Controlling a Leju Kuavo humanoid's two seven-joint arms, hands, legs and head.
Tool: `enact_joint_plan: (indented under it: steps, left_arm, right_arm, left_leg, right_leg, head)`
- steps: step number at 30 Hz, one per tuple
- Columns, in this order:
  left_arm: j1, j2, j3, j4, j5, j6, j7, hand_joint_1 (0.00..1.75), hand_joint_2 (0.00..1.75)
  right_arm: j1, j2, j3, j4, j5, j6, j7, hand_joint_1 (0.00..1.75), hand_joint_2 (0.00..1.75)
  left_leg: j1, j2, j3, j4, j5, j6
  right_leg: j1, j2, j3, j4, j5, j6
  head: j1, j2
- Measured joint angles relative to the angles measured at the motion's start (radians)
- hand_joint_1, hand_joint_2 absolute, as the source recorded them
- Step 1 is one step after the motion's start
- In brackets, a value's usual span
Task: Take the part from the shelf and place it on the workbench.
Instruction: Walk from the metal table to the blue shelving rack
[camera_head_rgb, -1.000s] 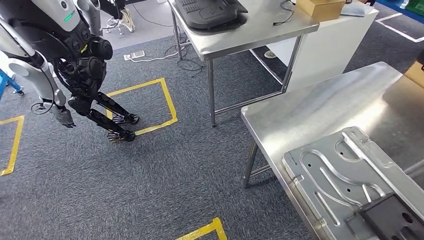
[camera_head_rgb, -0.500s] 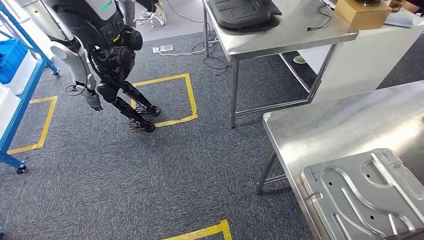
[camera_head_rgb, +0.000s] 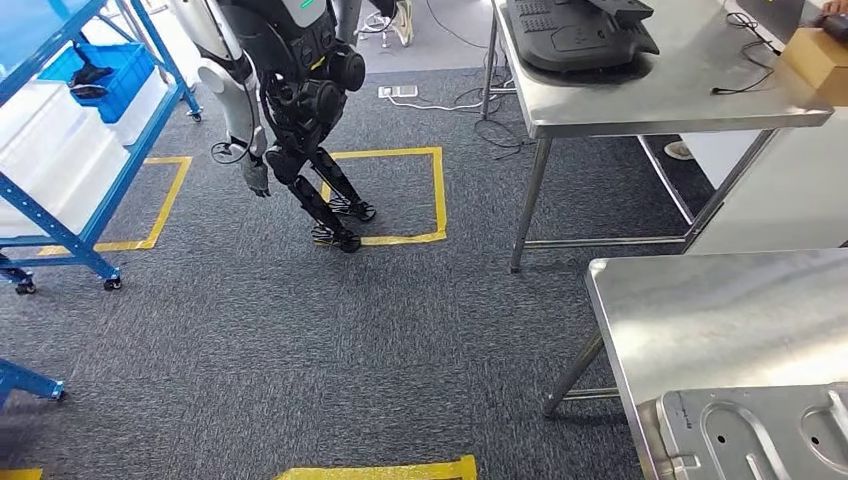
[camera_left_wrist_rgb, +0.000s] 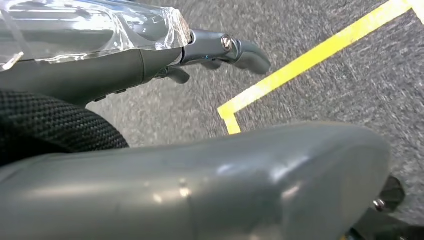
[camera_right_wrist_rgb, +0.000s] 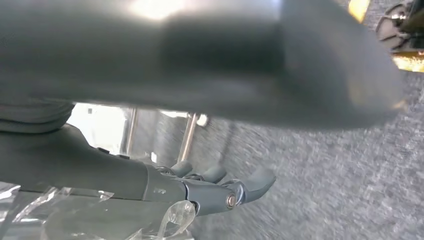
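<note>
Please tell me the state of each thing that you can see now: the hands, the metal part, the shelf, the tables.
left hand: holds nothing, hangs over the carpet.
right hand: holds nothing.
metal part: lies flat on the workbench.
workbench: steel top, part on its near corner.
blue shelf: on wheels, a blue bin inside.
second robot: stands by the yellow floor square.

My left hand (camera_left_wrist_rgb: 220, 50) is showing grey fingers with a silver screw at one knuckle, crinkled clear film wrapping the cover behind it (shiny, catching light). My right hand (camera_right_wrist_rgb: 220, 192) is wearing the same grey, screw and film, under a thick smooth grey thumb.
</note>
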Motion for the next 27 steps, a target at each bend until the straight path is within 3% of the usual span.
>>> enact_joint_plan:
  steps: [1,3,4,6,8,9,10,12,14,16,17,19,21,22,23,24,25,26,27]
  left_arm:
    - [0.000,0.000,0.000,0.000,-0.001,0.001,-0.002,0.00,0.00]
    - [0.001,0.001,0.000,0.000,-0.003,0.002,-0.003,0.00,0.00]
    - [0.000,0.001,0.000,0.000,-0.004,0.003,-0.003,0.00,0.00]
    - [-0.003,0.001,0.000,0.000,-0.005,0.003,-0.003,0.00,0.00]
    - [-0.003,0.001,0.000,0.000,-0.006,0.003,-0.003,0.00,0.00]
    - [-0.003,0.001,0.000,0.000,-0.006,0.004,-0.002,0.00,0.00]
    - [-0.002,0.001,0.000,0.000,-0.006,0.004,-0.002,0.00,0.00]
    - [-0.001,0.001,0.000,0.000,-0.006,0.004,-0.002,0.00,0.00]
    - [-0.001,0.000,-0.001,0.000,-0.007,0.004,-0.002,0.00,0.00]
    - [0.002,-0.001,-0.001,0.000,-0.008,0.004,-0.002,0.00,0.00]
    - [0.004,-0.001,-0.001,0.000,-0.007,0.004,-0.002,0.00,0.00]
    - [0.006,-0.002,-0.001,0.000,-0.008,0.005,-0.003,0.00,0.00]
    - [0.005,-0.003,-0.002,0.000,-0.008,0.005,-0.003,0.00,0.00]
    - [0.004,-0.004,-0.002,0.000,-0.008,0.005,-0.003,0.00,0.00]
    - [0.003,-0.005,-0.002,0.000,-0.008,0.005,-0.003,0.00,0.00]
    - [0.002,-0.005,-0.002,0.000,-0.007,0.005,-0.003,0.00,0.00]
    - [0.002,-0.005,-0.002,0.000,-0.007,0.005,-0.003,0.00,0.00]
    - [0.003,-0.006,-0.002,0.000,-0.007,0.005,-0.003,0.00,0.00]
    - [0.003,-0.006,-0.003,0.000,-0.007,0.005,-0.003,0.00,0.00]
  right_arm:
    - [-0.002,0.000,0.000,0.000,-0.001,0.000,0.000,0.00,0.00]
    - [-0.005,0.000,0.000,0.000,-0.002,-0.002,0.001,0.00,0.00]
    - [-0.004,0.000,0.000,0.000,-0.002,-0.003,0.001,0.00,0.00]
    - [0.000,0.000,0.000,0.000,-0.003,-0.003,0.003,0.00,0.00]
    - [0.002,0.000,0.000,0.000,-0.004,-0.003,0.005,0.00,0.00]
    - [0.002,0.000,0.000,0.000,-0.004,-0.003,0.006,0.00,0.00]
    - [0.001,0.000,0.000,0.000,-0.005,-0.003,0.006,0.00,0.00]
    - [0.001,-0.001,0.000,0.000,-0.006,-0.003,0.006,0.00,0.00]
    - [0.000,-0.001,0.000,0.000,-0.006,-0.003,0.006,0.00,0.00]
    - [-0.006,-0.001,0.000,0.000,-0.006,-0.003,0.005,0.00,0.00]
    - [-0.008,-0.001,0.000,-0.001,-0.006,-0.003,0.004,0.00,0.00]
    - [-0.010,-0.002,0.000,-0.001,-0.007,-0.003,0.003,0.00,0.00]
    - [-0.005,-0.002,0.000,-0.002,-0.008,-0.003,0.002,0.00,0.00]
    - [-0.003,-0.002,0.000,-0.002,-0.009,-0.003,0.001,0.00,0.00]
    - [-0.001,-0.002,0.000,-0.002,-0.009,-0.003,0.001,0.00,0.00]
    - [0.000,-0.002,0.000,-0.001,-0.009,-0.003,0.002,0.00,0.00]
    - [0.000,-0.003,0.000,-0.001,-0.009,-0.003,0.002,0.00,0.00]
    - [0.001,-0.004,0.000,-0.001,-0.009,-0.003,0.002,0.00,0.00]
    - [0.002,-0.005,0.000,-0.001,-0.009,-0.003,0.002,0.00,0.00]
  left_leg:
    - [0.003,-0.007,-0.002,-0.002,0.001,-0.004]
    - [0.004,0.023,-0.014,0.024,-0.012,-0.010]
    - [0.004,0.051,-0.033,0.066,-0.033,-0.013]
    - [0.003,0.103,-0.103,0.203,-0.094,-0.018]
    - [0.004,0.113,-0.159,0.307,-0.124,-0.020]
    - [0.004,0.115,-0.161,0.306,-0.113,-0.018]
    - [0.002,0.120,-0.139,0.262,-0.086,-0.014]
    - [-0.006,0.156,-0.063,0.114,-0.024,-0.001]
    - [-0.016,0.187,-0.019,0.023,0.001,0.007]
    - [-0.023,0.177,-0.015,0.010,0.000,0.012]
    - [-0.022,0.167,-0.010,0.002,0.003,0.016]
    - [-0.015,0.146,0.004,-0.016,0.010,0.025]
    - [-0.011,0.123,0.011,-0.022,0.012,0.031]
    - [-0.012,0.110,0.011,-0.022,0.011,0.033]
    - [-0.012,0.095,0.012,-0.022,0.010,0.033]
    - [-0.011,0.080,0.013,-0.021,0.009,0.033]
    - [-0.009,0.063,0.015,-0.020,0.007,0.030]
    - [-0.007,0.048,0.018,-0.018,0.005,0.027]
    - [-0.006,0.034,0.019,-0.015,0.001,0.021]
  right_leg:
    - [0.001,-0.012,0.001,0.000,0.001,-0.010]
    - [0.003,-0.033,0.004,-0.002,0.003,-0.024]
    - [0.003,-0.045,0.005,-0.003,0.003,-0.030]
    - [0.007,-0.069,0.007,-0.003,-0.001,-0.037]
    - [0.011,-0.097,0.009,-0.003,-0.006,-0.040]
    - [0.011,-0.110,0.012,-0.003,-0.008,-0.040]
    - [0.012,-0.122,0.016,-0.003,-0.011,-0.040]
    - [0.015,-0.145,0.027,-0.003,-0.020,-0.036]
    - [0.017,-0.161,0.036,-0.005,-0.028,-0.027]
    - [0.015,-0.176,0.045,-0.013,-0.031,-0.015]
    - [0.013,-0.172,0.050,-0.013,-0.034,-0.010]
    - [0.011,-0.127,0.037,0.028,-0.061,-0.003]
    - [0.011,-0.075,-0.027,0.149,-0.119,-0.002]
    - [0.012,-0.067,-0.066,0.216,-0.142,-0.001]
    - [0.012,-0.064,-0.096,0.259,-0.149,0.000]
    - [0.012,-0.063,-0.108,0.265,-0.133,0.001]
    - [0.011,-0.060,-0.101,0.231,-0.099,0.002]
    - [0.008,-0.049,-0.078,0.165,-0.053,0.004]
    - [0.004,-0.023,-0.050,0.095,-0.018,0.007]
  head:
    - [0.000,0.000]
    - [-0.002,0.000]
    - [-0.004,0.000]
    - [-0.006,0.000]
    - [-0.007,0.000]
    - [-0.007,0.000]
    - [-0.007,0.000]
    - [-0.007,0.000]
    - [-0.006,0.000]
    - [-0.006,0.000]
    - [-0.006,0.000]
    - [-0.005,0.000]
    - [-0.004,0.000]
    - [-0.003,0.000]
    - [-0.003,0.000]
    - [-0.003,0.000]
    - [-0.003,0.000]
    - [-0.003,0.000]
    - [-0.003,0.000]
